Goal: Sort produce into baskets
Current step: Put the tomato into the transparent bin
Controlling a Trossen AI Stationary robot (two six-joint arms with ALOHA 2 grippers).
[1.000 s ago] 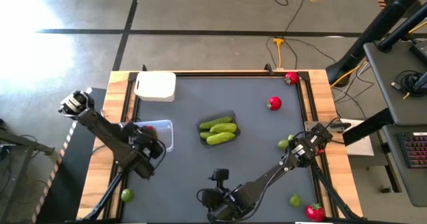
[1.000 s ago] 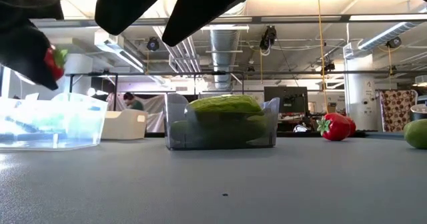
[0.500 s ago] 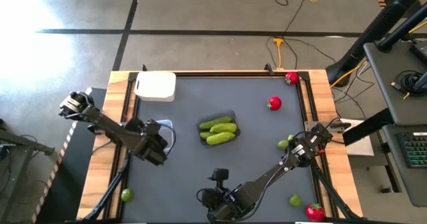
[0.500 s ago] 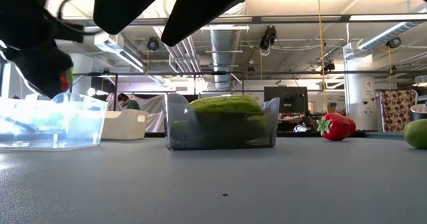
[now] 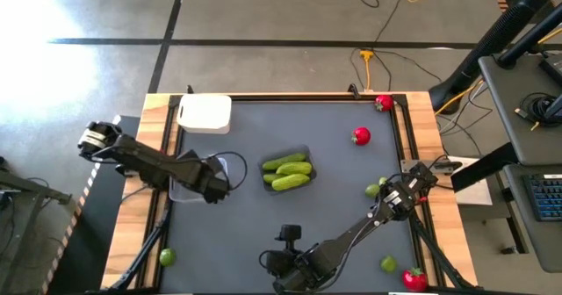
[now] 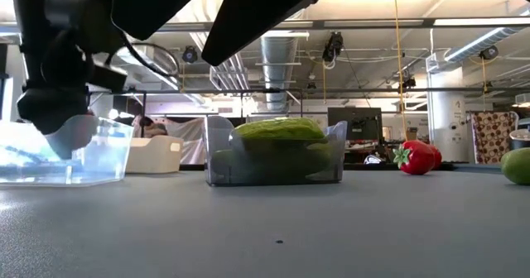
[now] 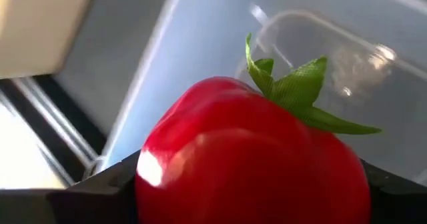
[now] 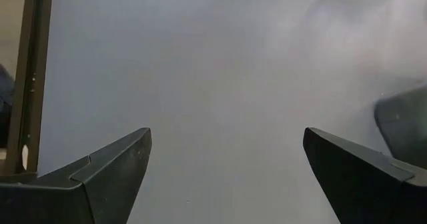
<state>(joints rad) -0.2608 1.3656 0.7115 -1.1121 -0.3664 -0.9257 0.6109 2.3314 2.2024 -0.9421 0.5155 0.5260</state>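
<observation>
I've got the small red toy fruit with green top [image 7: 253,164] pinched in the left gripper [image 5: 213,188], hanging right over the clear plastic tub [image 5: 230,165] w/ its floor directly beneath, so the drop is straight down. Fruit's stubby, no real long axis; green top points toward the tub floor. Right gripper [image 8: 227,177] spread wide, empty, parked over bare table [image 5: 342,181] near front edge.

We see a dark grey table [image 5: 334,198] with a wooden border [image 5: 421,128] lying under the left gripper [image 5: 215,188]. On the concrete floor [image 5: 263,23] beyond the table's far edge, well away from that gripper, lies a yellow cable [image 5: 369,60]. Far to the gripper's right, past the table, a desk holds a keyboard [image 5: 546,194]. In the room behind hang silver ducts [image 6: 277,63].
</observation>
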